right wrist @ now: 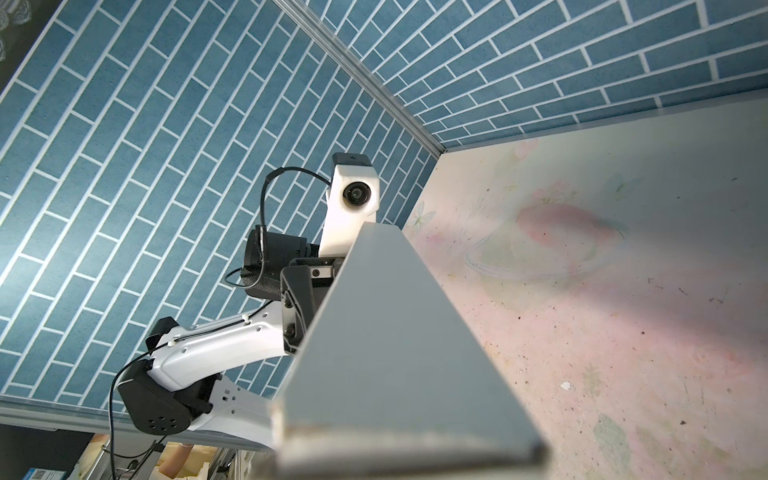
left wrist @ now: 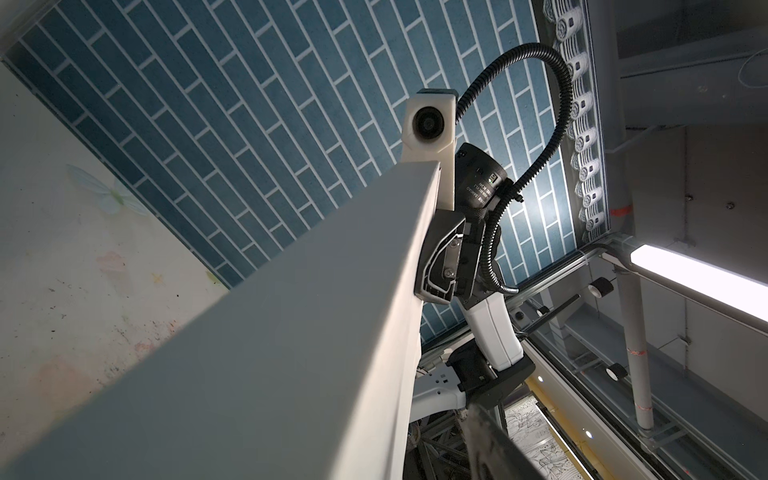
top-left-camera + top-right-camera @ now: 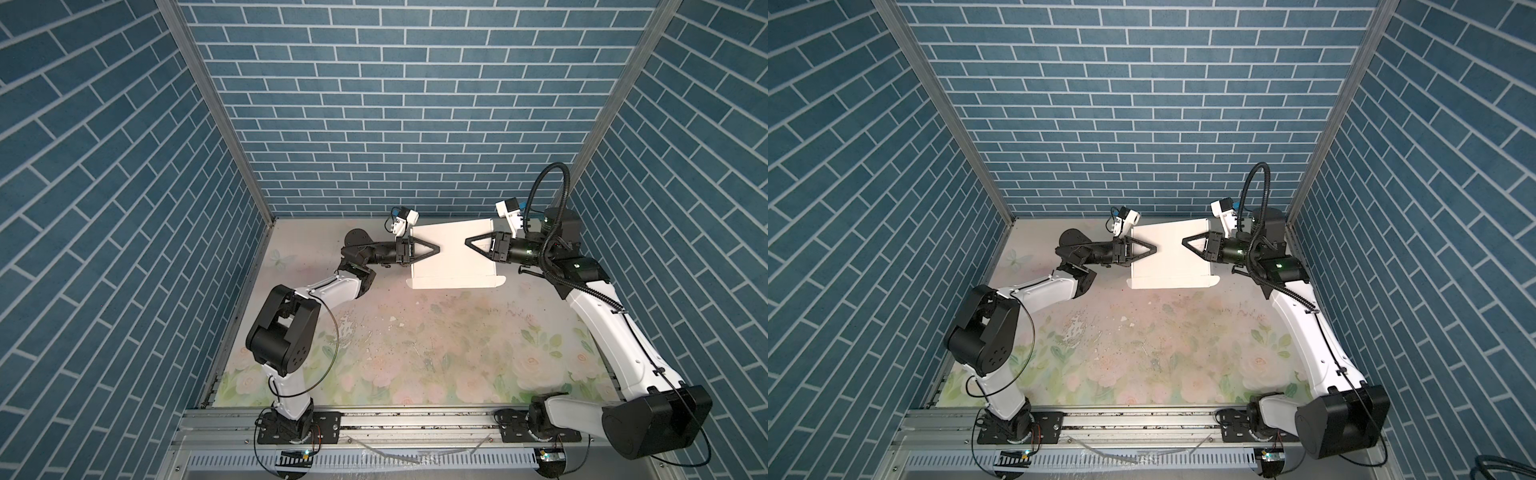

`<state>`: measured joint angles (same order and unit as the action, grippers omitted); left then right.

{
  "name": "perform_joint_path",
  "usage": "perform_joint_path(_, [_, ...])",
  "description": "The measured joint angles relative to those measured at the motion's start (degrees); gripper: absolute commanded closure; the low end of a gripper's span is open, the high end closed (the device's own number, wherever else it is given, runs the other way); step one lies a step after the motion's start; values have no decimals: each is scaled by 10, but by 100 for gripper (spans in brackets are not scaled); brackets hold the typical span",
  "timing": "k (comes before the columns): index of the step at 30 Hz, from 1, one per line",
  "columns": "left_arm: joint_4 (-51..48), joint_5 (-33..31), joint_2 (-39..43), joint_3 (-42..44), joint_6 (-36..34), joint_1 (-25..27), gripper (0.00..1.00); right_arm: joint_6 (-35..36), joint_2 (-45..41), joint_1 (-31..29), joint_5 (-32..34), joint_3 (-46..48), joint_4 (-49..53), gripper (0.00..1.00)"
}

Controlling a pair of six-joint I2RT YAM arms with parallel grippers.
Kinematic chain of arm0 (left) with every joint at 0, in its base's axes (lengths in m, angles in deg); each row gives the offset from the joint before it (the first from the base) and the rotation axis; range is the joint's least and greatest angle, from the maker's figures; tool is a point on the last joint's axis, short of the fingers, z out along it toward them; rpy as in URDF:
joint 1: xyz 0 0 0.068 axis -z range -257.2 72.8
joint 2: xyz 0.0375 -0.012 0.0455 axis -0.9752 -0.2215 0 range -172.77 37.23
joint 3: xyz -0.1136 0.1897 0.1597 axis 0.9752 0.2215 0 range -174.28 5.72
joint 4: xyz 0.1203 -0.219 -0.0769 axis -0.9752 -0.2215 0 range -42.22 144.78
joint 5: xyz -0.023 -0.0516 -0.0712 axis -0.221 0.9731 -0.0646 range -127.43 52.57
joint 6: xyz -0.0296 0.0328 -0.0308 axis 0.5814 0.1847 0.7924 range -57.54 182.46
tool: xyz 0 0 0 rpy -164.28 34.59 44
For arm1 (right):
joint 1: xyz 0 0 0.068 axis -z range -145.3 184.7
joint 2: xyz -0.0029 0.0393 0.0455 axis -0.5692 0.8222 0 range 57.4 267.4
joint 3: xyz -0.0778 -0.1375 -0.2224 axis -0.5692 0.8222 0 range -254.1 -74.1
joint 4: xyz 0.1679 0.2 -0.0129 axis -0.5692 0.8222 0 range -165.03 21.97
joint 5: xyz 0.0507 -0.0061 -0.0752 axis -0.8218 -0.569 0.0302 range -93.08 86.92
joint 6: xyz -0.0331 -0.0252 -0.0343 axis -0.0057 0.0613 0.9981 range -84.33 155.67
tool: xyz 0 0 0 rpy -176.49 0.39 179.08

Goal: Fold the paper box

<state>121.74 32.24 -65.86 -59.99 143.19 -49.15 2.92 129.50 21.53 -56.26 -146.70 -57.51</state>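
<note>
The white paper box [image 3: 453, 266] [image 3: 1169, 266] is held up in the air above the table, its flat top panel showing and small flaps sticking out at its front corners. My left gripper [image 3: 437, 248] [image 3: 1155, 248] reaches in from the left, one finger over the top panel. In the left wrist view that finger [image 2: 494, 444] stands clear of the box [image 2: 291, 311], with a gap between; the other finger is hidden. My right gripper [image 3: 467, 241] [image 3: 1183, 242] reaches in from the right over the same panel. The box [image 1: 395, 332] hides both its fingers in the right wrist view.
The floral table mat [image 3: 415, 353] stretches from the back wall to the front rail [image 3: 374, 432]. The blue brick back wall [image 3: 395, 166] stands behind the box. Small white scraps [image 3: 392, 318] lie on the mat.
</note>
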Motion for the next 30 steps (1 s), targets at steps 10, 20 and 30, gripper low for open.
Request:
perform_joint_path(10, [-39, 4, -4, 0, -49, -1, 44, -5, 12, 0, -6, -1, -1, 92])
perform_joint_path(20, [-50, -19, -28, -21, -59, 6, 52, -9, 17, 6, -2, -1, -8, 92])
perform_joint_path(30, [-6, -25, -50, -50, -19, 6, 60, -15, 16, 13, -2, 0, -34, 92])
